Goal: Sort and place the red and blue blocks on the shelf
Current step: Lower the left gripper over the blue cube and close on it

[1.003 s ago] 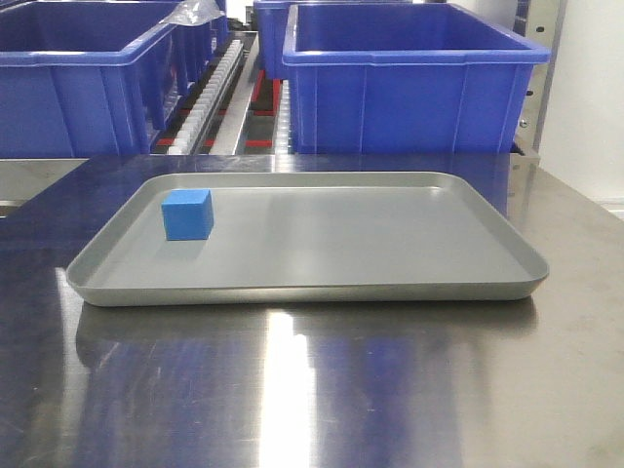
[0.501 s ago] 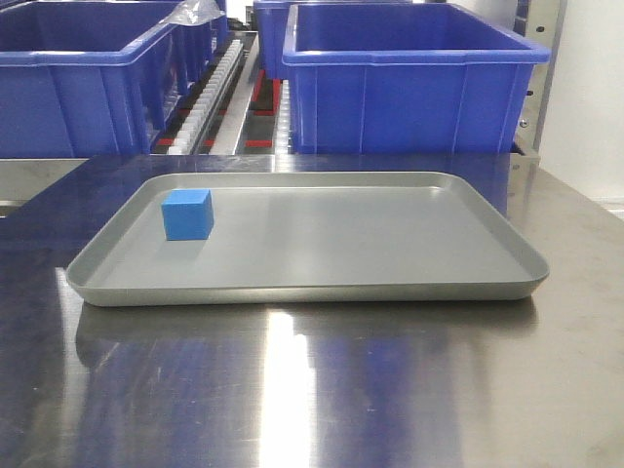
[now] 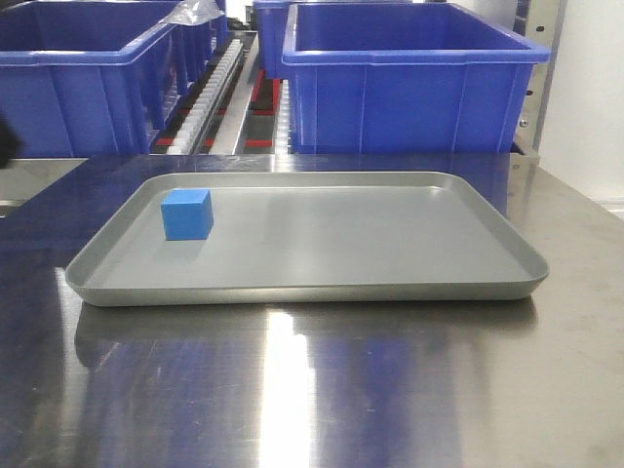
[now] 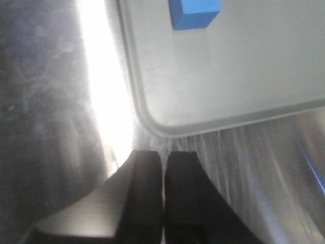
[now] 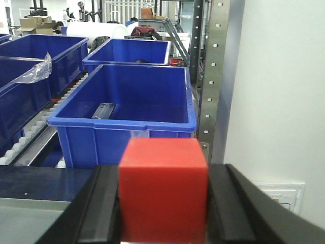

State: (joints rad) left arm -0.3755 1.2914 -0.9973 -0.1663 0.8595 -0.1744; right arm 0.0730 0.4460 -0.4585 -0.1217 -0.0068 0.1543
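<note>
Holding small bright red matte cube [image 5: 163,189], clamped by its side faces in right gripper [image 5: 163,203], lower centre of right wrist view.
Small bright blue matte cube [image 3: 187,214]: left-centre of front view, on shallow grey tray [image 3: 302,291]; likely light, rigid, grippy; take by opposite flat sides. Left gripper [image 4: 163,193]: closed, empty, near tray corner.

I see a shiny brushed-metal tabletop [image 3: 312,390] throwing glare under a smooth, satin grey tray [image 3: 292,292]. The blue block [image 3: 187,214] and red block [image 5: 163,190] look matt. The far bins [image 3: 409,88] are slightly glossy blue plastic.
</note>
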